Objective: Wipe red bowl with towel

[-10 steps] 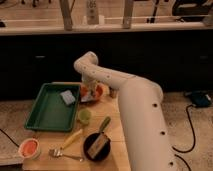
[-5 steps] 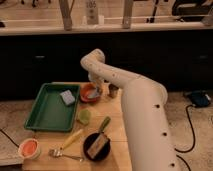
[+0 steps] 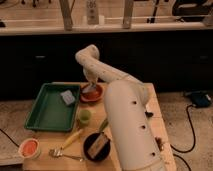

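The red bowl [image 3: 92, 95] sits on the wooden table, just right of the green tray's far corner. My gripper [image 3: 90, 87] hangs down from the arm's bend straight into the bowl. A pale, whitish bit that looks like the towel [image 3: 88, 91] shows under the gripper inside the bowl. The gripper's tip is hidden against the bowl and the cloth.
A green tray [image 3: 46, 111] with a blue sponge [image 3: 67, 97] lies at the left. In front stand a green cup [image 3: 84, 116], a black bowl [image 3: 97, 146] holding a brush, a yellow-handled utensil [image 3: 68, 142] and an orange bowl [image 3: 29, 148]. My white arm covers the table's right side.
The arm's bend above the bowl swung right, then back left. The gripper stayed down at the red bowl and shifted slightly within it.
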Robot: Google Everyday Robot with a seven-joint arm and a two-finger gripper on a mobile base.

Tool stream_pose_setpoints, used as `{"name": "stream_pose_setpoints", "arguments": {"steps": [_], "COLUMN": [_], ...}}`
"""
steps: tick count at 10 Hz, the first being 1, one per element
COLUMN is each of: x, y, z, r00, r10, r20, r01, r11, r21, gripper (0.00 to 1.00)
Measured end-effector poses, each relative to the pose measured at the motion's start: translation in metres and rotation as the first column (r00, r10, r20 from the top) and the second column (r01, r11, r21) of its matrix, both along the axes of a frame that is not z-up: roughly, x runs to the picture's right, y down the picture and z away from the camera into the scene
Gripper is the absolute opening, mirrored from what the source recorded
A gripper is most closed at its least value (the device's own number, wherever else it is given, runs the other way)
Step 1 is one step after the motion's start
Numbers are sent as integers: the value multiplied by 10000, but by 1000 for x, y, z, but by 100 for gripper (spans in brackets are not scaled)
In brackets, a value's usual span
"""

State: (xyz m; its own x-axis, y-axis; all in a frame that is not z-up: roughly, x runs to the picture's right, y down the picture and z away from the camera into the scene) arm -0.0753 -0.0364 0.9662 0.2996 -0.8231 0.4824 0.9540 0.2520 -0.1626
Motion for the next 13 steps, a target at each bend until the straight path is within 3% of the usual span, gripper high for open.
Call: {"name": "stream_pose_setpoints", "arguments": {"steps": [3,5,10,13], "x": [2,19,49,47], "y": [33,42,16,18], "z": [-21,-30,-22,-22], "r00": [9986,9993,9987,9988], "r10": [-205,-59,481,450], "r20": [493,378,-188,-205], "r01": [224,75,-485,-455], "r11": [9991,9991,9986,9987], "r21": [-364,-418,-213,-248], "gripper": [0,0,0,0]}}
